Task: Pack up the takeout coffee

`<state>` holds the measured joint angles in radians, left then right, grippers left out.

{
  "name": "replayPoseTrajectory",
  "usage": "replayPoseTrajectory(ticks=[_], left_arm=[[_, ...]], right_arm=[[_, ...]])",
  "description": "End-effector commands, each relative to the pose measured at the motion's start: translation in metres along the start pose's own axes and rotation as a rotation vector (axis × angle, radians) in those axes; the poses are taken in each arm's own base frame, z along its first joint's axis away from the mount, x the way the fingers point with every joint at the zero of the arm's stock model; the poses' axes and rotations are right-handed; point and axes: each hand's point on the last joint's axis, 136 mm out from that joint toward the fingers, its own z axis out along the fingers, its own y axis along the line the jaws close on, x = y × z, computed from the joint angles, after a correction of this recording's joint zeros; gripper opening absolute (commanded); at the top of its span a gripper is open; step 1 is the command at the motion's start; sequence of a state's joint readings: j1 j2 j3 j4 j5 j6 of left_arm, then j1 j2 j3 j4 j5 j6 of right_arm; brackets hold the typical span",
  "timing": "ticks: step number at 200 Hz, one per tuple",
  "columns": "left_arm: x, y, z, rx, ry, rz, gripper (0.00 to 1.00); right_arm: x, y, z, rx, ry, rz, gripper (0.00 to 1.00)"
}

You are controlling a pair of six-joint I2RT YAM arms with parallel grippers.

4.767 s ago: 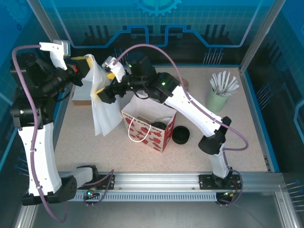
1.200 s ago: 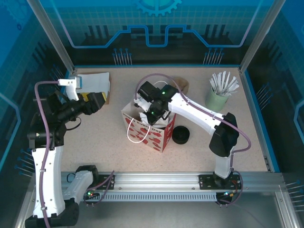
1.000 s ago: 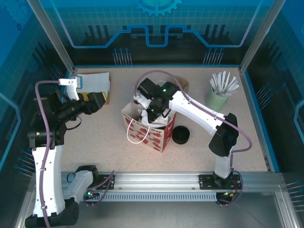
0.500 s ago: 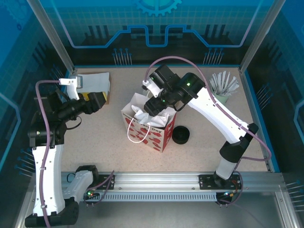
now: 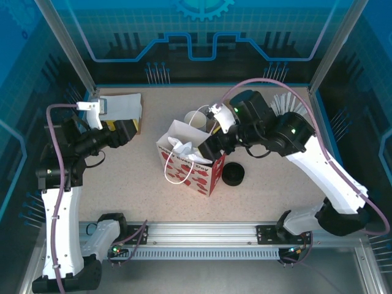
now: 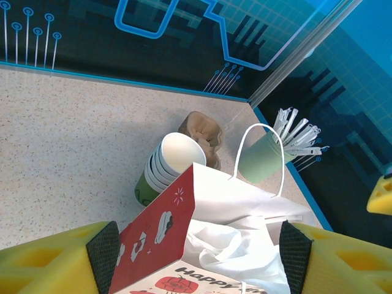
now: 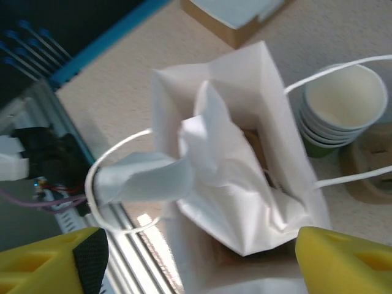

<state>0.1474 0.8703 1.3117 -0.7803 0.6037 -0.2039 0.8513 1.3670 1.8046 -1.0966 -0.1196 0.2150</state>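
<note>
Robot lab test cell, staged as a takeout counter, not a real café. Evidence: silver aluminium frame posts (image 5: 64, 43) at the corners; blue wall panels w/ printed circuit-line pattern (image 5: 202, 37) on the back & sides. A slotted aluminium rail (image 5: 202, 231) runs along the near edge w/ two white robot arms bolted on, left arm (image 5: 55, 226) & right arm (image 5: 331, 174). Speckled beige table (image 5: 122, 177) carries props: red-and-white paper gift bag (image 5: 190, 171), stack of green paper cups w/ white rims (image 6: 174, 156), pale mint cup of white sticks (image 5: 280, 125), black round lid (image 5: 233, 174).
</note>
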Motion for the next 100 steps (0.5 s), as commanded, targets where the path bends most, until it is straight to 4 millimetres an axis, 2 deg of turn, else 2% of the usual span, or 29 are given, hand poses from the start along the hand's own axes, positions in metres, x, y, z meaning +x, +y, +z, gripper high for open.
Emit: replayPoseTrajectory(ticks=[1, 11, 32, 44, 63, 74, 90, 100], left_arm=[[0.003, -0.006, 0.0, 0.033, 0.005, 0.012, 0.73], [0.002, -0.006, 0.0, 0.035, 0.004, 0.009, 0.73], [0.002, -0.006, 0.0, 0.036, 0.005, 0.007, 0.73], [0.003, -0.006, 0.0, 0.033, 0.007, 0.007, 0.73], [0.003, -0.006, -0.001, 0.03, 0.008, 0.009, 0.73], [0.004, -0.005, -0.001, 0.028, 0.01, 0.007, 0.73], [0.004, -0.005, -0.001, 0.027, 0.01, 0.008, 0.73], [0.004, -0.005, -0.001, 0.027, 0.011, 0.008, 0.73]], right_arm=[[0.009, 0.015, 0.036, -0.093, 0.058, 0.037, 0.81], [0.009, 0.016, 0.049, -0.088, 0.074, 0.039, 0.77], [0.001, 0.014, 0.074, -0.074, 0.082, 0.038, 0.6], [-0.007, 0.01, 0.086, -0.062, 0.072, 0.033, 0.46], [-0.014, 0.001, 0.105, -0.021, 0.071, 0.028, 0.35], [-0.012, -0.006, 0.115, 0.014, 0.101, 0.027, 0.33], [0.005, -0.023, 0.132, 0.085, 0.189, 0.034, 0.33], [0.013, -0.026, 0.14, 0.087, 0.23, 0.038, 0.34]])
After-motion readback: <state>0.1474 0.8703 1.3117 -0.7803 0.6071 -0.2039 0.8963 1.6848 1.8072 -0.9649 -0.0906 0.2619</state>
